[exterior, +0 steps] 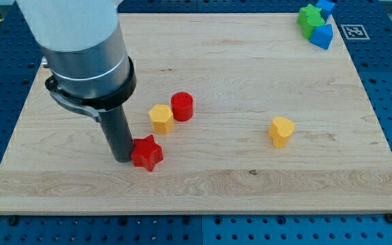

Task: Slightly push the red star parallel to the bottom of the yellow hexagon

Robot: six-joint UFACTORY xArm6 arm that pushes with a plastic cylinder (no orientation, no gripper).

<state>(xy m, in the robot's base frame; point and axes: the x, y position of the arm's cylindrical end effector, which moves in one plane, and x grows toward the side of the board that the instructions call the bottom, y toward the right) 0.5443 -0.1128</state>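
The red star point(148, 152) lies on the wooden board point(203, 197), left of centre and toward the view's bottom. My tip point(122, 158) stands right against the star's left side, touching or nearly touching it. The yellow hexagon point(160, 118) lies just above and slightly right of the star. A red cylinder point(182, 106) sits close to the hexagon's upper right.
A yellow heart-shaped block point(282, 131) lies right of centre. Two green blocks point(309, 19) and two blue blocks point(321, 35) point(326, 7) cluster at the top right corner. A fiducial marker point(352, 30) sits on the board's top right edge.
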